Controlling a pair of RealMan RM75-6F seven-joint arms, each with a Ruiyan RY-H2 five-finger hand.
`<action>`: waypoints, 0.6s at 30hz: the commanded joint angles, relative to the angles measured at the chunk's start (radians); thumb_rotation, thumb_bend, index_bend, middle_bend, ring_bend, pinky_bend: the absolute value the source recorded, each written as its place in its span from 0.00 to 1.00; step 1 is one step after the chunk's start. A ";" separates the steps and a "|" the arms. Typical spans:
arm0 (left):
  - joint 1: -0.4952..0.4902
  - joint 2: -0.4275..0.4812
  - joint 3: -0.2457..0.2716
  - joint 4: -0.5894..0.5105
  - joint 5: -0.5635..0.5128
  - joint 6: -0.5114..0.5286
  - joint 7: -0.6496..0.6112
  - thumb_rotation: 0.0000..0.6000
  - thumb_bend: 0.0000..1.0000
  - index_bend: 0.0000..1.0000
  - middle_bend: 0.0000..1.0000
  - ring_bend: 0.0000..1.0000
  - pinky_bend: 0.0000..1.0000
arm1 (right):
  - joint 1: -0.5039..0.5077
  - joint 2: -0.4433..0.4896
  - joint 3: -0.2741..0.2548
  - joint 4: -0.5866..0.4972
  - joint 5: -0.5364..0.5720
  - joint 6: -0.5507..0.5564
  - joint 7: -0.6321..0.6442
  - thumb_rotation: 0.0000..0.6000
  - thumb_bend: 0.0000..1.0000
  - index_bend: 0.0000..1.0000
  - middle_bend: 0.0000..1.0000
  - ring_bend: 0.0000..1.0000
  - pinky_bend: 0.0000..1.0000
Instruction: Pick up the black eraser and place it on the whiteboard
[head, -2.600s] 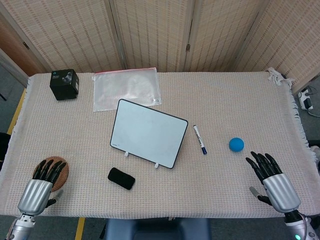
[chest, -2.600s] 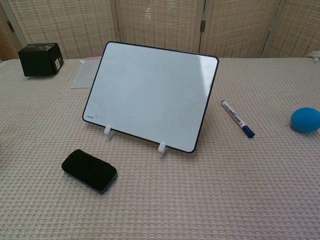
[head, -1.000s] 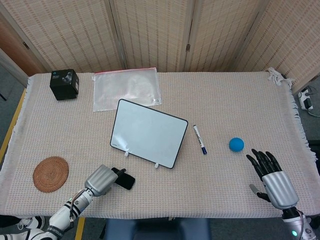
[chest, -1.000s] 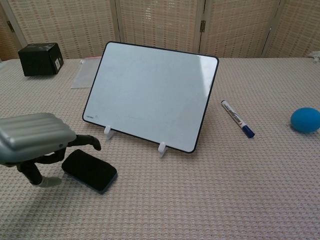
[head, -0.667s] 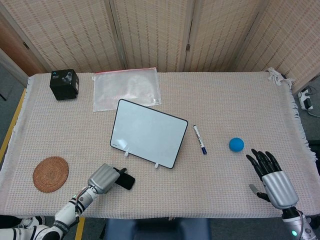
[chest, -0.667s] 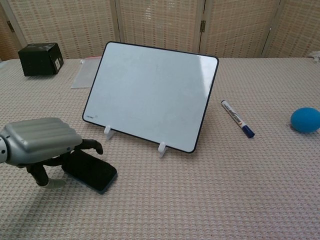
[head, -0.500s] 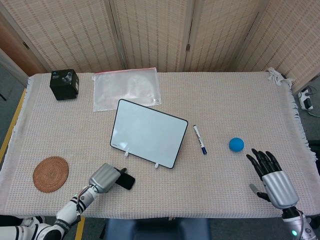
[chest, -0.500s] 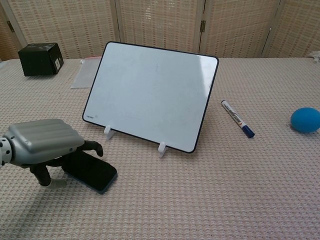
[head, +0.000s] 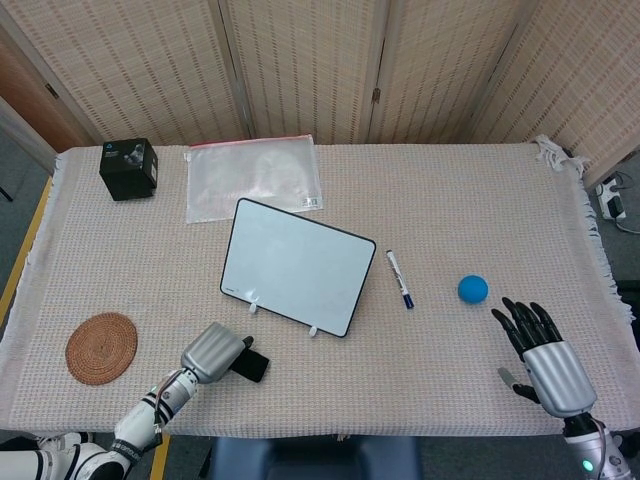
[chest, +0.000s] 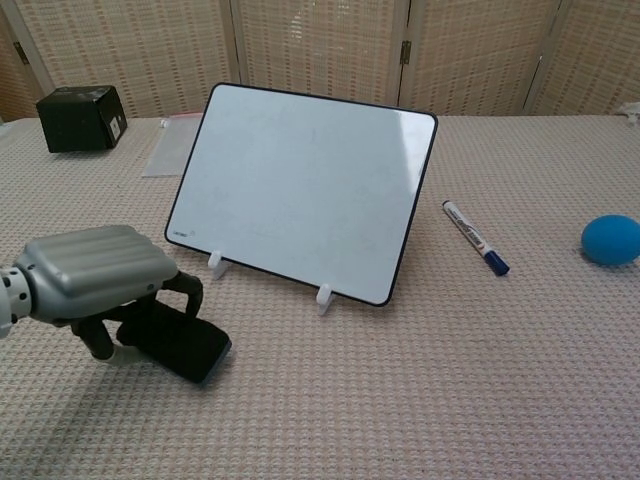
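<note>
The black eraser (head: 255, 366) (chest: 192, 349) lies on the cloth in front of the whiteboard's left foot. My left hand (head: 211, 352) (chest: 95, 273) covers its left end, fingers curled over the far side and the thumb on the near side, gripping it. The eraser's right end looks slightly raised. The whiteboard (head: 297, 265) (chest: 300, 190) stands tilted back on two white feet mid-table. My right hand (head: 545, 360) hovers open above the table near the front right edge, fingers spread; the chest view does not show it.
A marker (head: 400, 279) (chest: 475, 237) lies right of the whiteboard, and a blue ball (head: 473, 289) (chest: 611, 239) further right. A black box (head: 129, 168) and a clear zip bag (head: 252, 177) sit at the back left. A woven coaster (head: 101, 347) lies front left.
My left hand came from the coaster to the eraser and its fingers have closed around it. The eraser has shifted and tipped slightly. The right hand has stayed put.
</note>
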 joint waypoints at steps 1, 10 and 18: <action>0.039 -0.037 -0.006 0.046 0.136 0.122 -0.095 1.00 0.32 0.62 1.00 0.99 1.00 | 0.000 0.001 -0.002 -0.001 -0.003 0.000 0.002 1.00 0.29 0.00 0.00 0.00 0.04; 0.073 -0.215 -0.080 0.239 0.341 0.367 -0.191 1.00 0.32 0.59 1.00 1.00 1.00 | -0.008 0.016 -0.013 -0.009 -0.024 0.021 0.025 1.00 0.29 0.00 0.00 0.00 0.04; 0.016 -0.417 -0.185 0.422 0.373 0.426 -0.162 1.00 0.32 0.57 1.00 1.00 1.00 | -0.018 0.031 -0.019 -0.013 -0.044 0.050 0.048 1.00 0.29 0.00 0.00 0.00 0.04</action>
